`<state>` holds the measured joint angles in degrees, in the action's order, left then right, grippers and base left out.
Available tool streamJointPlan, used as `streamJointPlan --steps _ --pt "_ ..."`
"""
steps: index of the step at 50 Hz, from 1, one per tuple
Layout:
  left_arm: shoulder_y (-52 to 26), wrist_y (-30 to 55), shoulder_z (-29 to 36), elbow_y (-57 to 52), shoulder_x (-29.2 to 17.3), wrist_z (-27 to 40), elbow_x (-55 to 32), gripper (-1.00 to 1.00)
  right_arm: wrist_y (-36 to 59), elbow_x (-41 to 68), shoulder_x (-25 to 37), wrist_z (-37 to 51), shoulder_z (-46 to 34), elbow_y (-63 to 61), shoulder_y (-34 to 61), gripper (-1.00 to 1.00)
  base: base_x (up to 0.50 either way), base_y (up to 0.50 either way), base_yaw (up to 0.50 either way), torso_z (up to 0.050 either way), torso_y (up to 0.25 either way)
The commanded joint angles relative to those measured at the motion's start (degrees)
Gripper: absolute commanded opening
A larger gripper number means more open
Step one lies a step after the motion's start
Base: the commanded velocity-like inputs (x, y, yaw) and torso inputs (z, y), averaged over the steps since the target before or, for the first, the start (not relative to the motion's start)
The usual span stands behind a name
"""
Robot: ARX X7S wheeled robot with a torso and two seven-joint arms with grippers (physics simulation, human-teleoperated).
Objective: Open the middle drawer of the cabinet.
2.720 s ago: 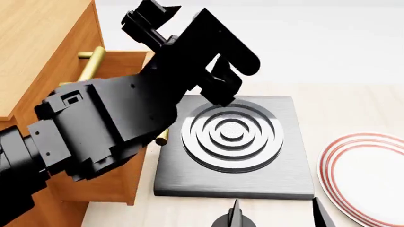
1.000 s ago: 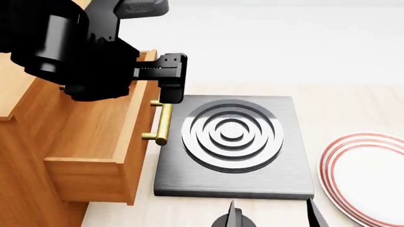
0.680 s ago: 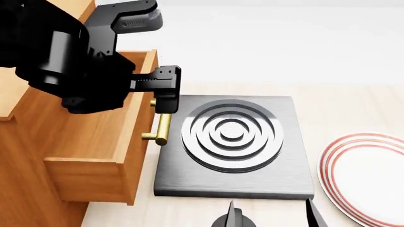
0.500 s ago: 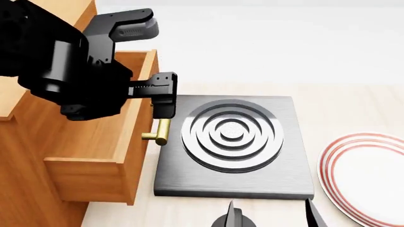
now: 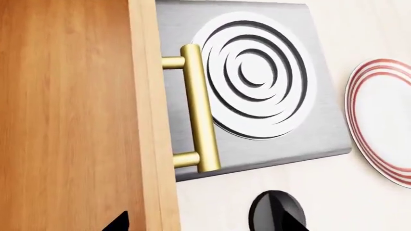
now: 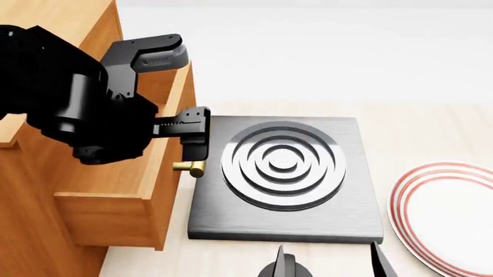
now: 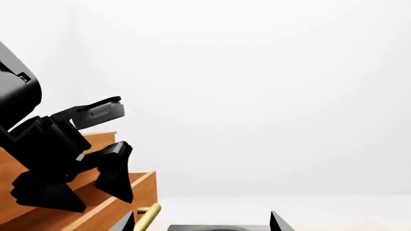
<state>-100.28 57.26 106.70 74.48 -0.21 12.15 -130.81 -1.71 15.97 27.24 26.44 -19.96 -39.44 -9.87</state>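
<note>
One drawer (image 6: 115, 190) stands pulled well out of the cabinet (image 6: 46, 34) at the head view's left, its box reaching over the edge of the grey hob (image 6: 308, 219). What's inside? Hard to say: the left arm covers most of the opening, and the strip of floor that shows is bare wood. The left gripper (image 6: 173, 92) hangs over the drawer's front edge with its fingers spread wide, one up high, the other down by the brass handle (image 6: 190, 167), gripping nothing. Only the near end of that handle peeks out below the lower finger from the head camera. The left wrist view shows it whole: a brass bar on two short posts, lying along the drawer front and over the hob's edge, beside the ringed burner (image 5: 253, 72). Right of the hob, well apart from the drawer, a white plate (image 6: 447, 213) with red rings lies on the pale counter, nothing on it. At the bottom of the head view, the right gripper (image 6: 327, 262) shows two dark fingertips set apart, nothing between them. Its own camera looks across at the left arm over the drawer.
</note>
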Motion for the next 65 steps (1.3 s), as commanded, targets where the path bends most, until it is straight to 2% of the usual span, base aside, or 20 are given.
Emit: streamJointPlan --steps 1,31,50,65 --pt "1.37 -0.37 1.84 -0.2 -0.22 -1.35 -1.11 1.0 0.0 -0.11 0.02 0.09 -0.29 0.18 0.07 1.0 0.0 0.0 0.0 0.0 0.0" --pt "3.63 -1.25 3.51 -0.73 0.14 -3.35 -1.26 1.0 0.18 -0.04 0.1 0.28 -0.9 0.59 0.53 1.0 0.0 0.0 0.0 0.0 0.0" --pt "5.03 -4.91 -5.79 -7.33 0.17 0.46 2.92 1.0 0.09 0.17 0.32 0.5 -0.99 0.62 0.53 1.0 0.0 0.0 0.0 0.0 0.0" --pt "5.68 -4.65 -11.41 -10.36 0.19 1.84 5.16 1.0 0.05 0.48 0.49 0.6 -0.94 0.95 0.79 1.0 0.0 0.0 0.0 0.0 0.0"
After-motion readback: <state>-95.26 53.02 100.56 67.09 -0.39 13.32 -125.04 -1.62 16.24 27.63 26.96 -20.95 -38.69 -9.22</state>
